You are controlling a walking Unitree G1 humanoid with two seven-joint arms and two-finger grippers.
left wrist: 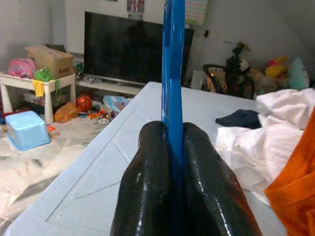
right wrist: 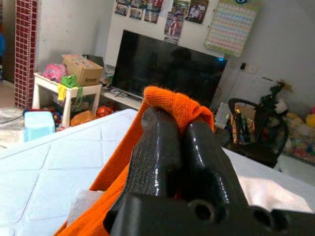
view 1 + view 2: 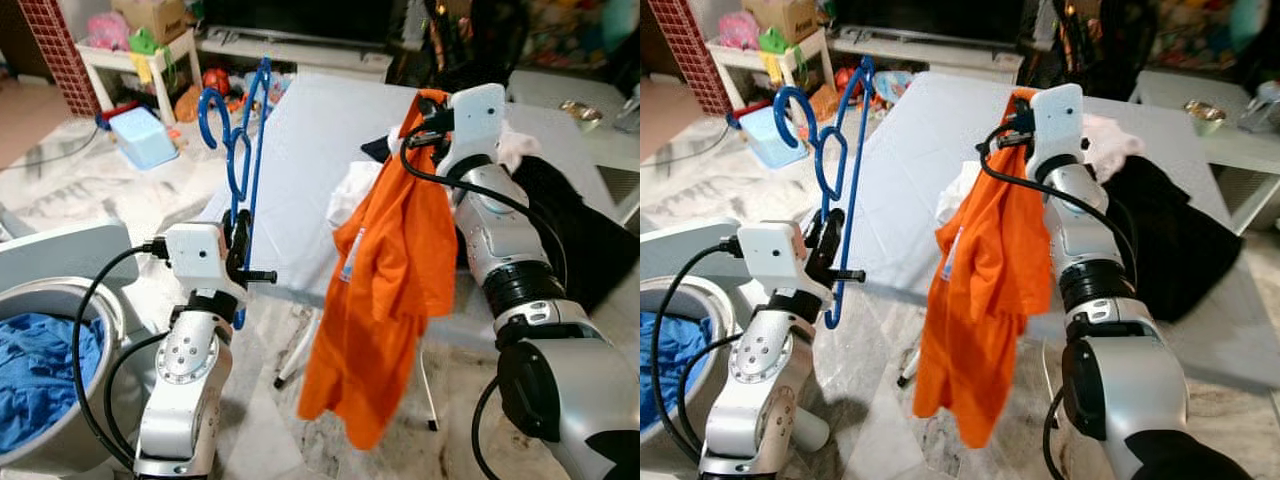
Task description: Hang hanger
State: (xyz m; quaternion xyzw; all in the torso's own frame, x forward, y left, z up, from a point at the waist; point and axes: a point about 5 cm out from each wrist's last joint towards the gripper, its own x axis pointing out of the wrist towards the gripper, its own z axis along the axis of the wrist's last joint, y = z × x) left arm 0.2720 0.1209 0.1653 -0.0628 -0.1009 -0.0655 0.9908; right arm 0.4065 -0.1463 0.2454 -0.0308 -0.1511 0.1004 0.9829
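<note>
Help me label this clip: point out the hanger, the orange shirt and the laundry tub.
hanger (image 3: 238, 150), left eye view, on its blue frame.
orange shirt (image 3: 385, 290), left eye view, mid cloth.
laundry tub (image 3: 60, 292), left eye view, on its rim.

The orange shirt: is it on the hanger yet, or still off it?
Off. The shirt dangles from the right claw, pinched at its top; the blue hanger stands bare and upright in the left claw.
</note>
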